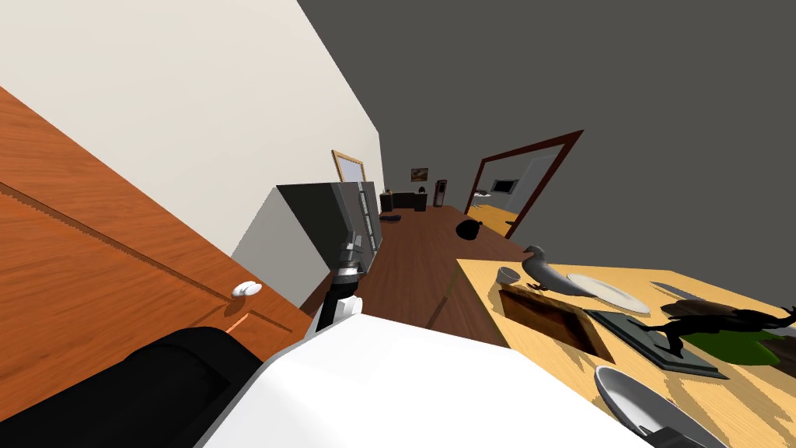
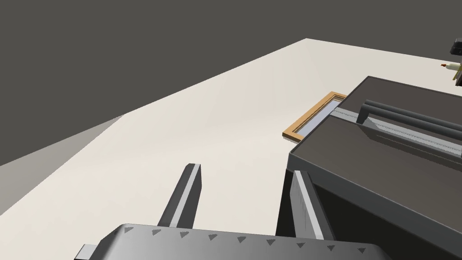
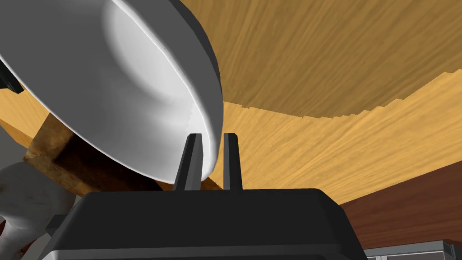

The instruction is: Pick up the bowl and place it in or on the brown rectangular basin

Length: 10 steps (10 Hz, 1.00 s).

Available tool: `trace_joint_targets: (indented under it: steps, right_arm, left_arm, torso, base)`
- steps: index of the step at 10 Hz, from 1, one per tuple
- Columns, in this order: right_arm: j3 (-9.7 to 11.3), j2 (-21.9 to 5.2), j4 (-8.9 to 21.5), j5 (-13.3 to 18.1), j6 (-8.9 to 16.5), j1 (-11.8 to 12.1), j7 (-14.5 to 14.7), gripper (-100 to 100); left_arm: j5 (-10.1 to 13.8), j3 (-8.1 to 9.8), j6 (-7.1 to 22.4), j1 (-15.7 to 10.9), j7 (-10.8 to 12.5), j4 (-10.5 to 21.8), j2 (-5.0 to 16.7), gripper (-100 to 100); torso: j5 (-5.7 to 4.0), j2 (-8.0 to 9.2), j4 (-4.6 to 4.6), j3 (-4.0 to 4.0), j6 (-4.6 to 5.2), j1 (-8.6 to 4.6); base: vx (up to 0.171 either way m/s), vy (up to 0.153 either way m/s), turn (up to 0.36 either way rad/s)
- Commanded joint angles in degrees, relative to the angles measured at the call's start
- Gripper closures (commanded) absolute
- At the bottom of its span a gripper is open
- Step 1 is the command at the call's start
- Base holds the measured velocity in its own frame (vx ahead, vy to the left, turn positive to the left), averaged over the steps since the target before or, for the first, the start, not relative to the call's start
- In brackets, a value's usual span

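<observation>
**Bowl pinched at the rim, just short of the basin**

Grips the white bowl (image 3: 126, 90) by its rim with the right gripper (image 3: 212, 155), one thin finger on the inner wall and the other on the outer, drawn close with just the rim between them. Points along the light wooden table (image 3: 343, 58), with the table's edge and the dark brown floor (image 3: 406, 212) close by the hand. In the head view, holds the bowl at the nearest part of the table, on the near side of the brown rectangular basin (image 1: 553, 317) and apart from it. Cannot tell whether resting on the wood or lifted off it. Past the bowl's lower rim in the right wrist view, catches the basin's brown wall.

Beyond the basin, finds a grey bird figure (image 1: 546, 272) with a small grey cup (image 1: 509, 274) just beside it and a flat pale plate (image 1: 608, 292) behind. Beside the basin, finds a dark tray (image 1: 661, 342) carrying a black figure (image 1: 723, 319).

Raises the left arm ahead of the chest, with the left gripper (image 2: 246, 194) spread wide on nothing. Aims it up beside a dark grey appliance (image 2: 383, 153) with bar handles, against a cream wall (image 2: 203, 113).
</observation>
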Motion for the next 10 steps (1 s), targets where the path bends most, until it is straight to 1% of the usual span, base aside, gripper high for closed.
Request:
trace_joint_targets:
  steps: [1, 2, 3, 5, 6, 8, 10]
  right_arm:
    - [0.00, 0.00, 0.00, 0.00, 0.00, 0.00, 0.00, 100]
    - [-0.06, -0.12, -0.03, 0.01, -0.17, 0.02, -0.10, 0]
    - [-0.99, -1.99, -0.01, 0.11, -0.12, -0.22, -0.37, 100]
    - [-0.99, -1.99, -0.01, 0.11, -0.12, -0.22, -0.37, 100]
    - [-1.30, -3.77, 0.12, 0.41, -1.42, 0.41, -1.30, 100]
    - [-1.24, -4.89, 0.36, 0.68, -2.83, 1.22, -2.18, 100]
    - [-1.21, -6.41, 0.78, 0.96, -4.68, 2.29, -3.35, 100]
  left_arm:
    - [0.00, 0.00, 0.00, 0.00, 0.00, 0.00, 0.00, 0]
    - [0.00, 0.00, 0.00, 0.00, 0.00, 0.00, 0.00, 0]
    - [0.00, 0.00, 0.00, 0.00, 0.00, 0.00, 0.00, 0]
    - [0.00, 0.00, 0.00, 0.00, 0.00, 0.00, 0.00, 0]
    - [0.00, 0.00, 0.00, 0.00, 0.00, 0.00, 0.00, 0]
    - [0.00, 0.00, 0.00, 0.02, 0.00, 0.00, 0.00, 0]
    - [0.00, 0.00, 0.00, 0.02, 0.00, -0.01, 0.00, 0]
  torso:
    - [0.00, 0.00, 0.00, 0.00, 0.00, 0.00]
    - [-0.01, 0.00, 0.00, 0.00, -0.03, -0.01]
    - [-0.01, -0.04, 0.00, -0.01, -0.04, -0.07]
    - [0.10, -0.21, -0.01, -0.10, -0.10, 0.09]
    - [0.05, -0.19, 0.00, -0.09, -0.12, 0.05]
    - [0.14, -0.72, -0.09, -0.38, -0.15, 0.25]
    - [0.15, -0.80, -0.12, -0.43, -0.14, 0.19]
  base:
    - [-0.012, 0.028, -0.026]
    - [0.000, 0.000, 0.000]
    - [0.030, 0.040, -0.011]
    - [0.035, 0.027, -0.002]
    - [0.128, 0.054, -0.020]
    - [0.191, 0.059, -0.029]
    - [0.198, 0.041, -0.028]
